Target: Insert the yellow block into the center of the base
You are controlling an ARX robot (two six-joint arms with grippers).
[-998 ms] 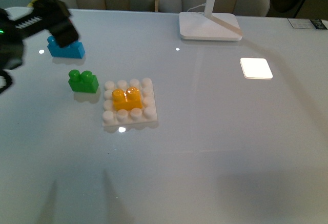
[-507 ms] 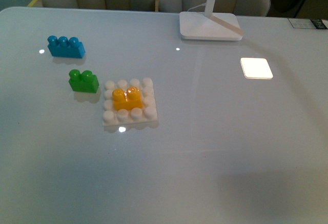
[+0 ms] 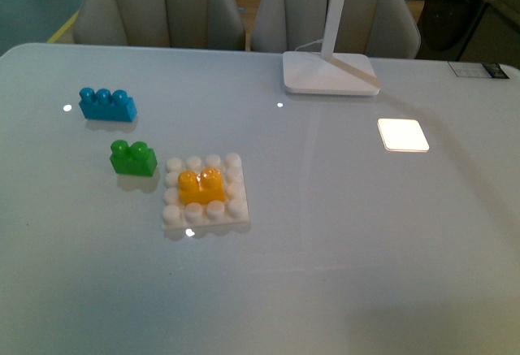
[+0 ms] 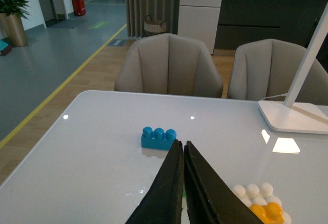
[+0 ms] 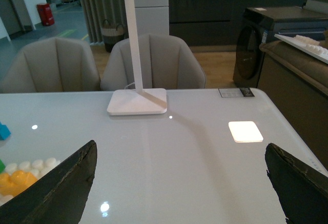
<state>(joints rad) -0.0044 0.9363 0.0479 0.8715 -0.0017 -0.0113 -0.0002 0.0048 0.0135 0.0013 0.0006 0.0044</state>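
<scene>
Yellow block: sitting on the base, centre studs.
Left gripper: hanging pressed closed, empty.
Right gripper: gaping wide, empty.

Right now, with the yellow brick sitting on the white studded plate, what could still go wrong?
1. The small orange-yellow two-stud brick sits in the middle of the flat white studded plate, but the pictures cannot show whether it is pressed fully home; it may be loose.
2. The green two-stud brick stands close beside the plate, so the shut left tool, if it comes back down, could knock it.
</scene>
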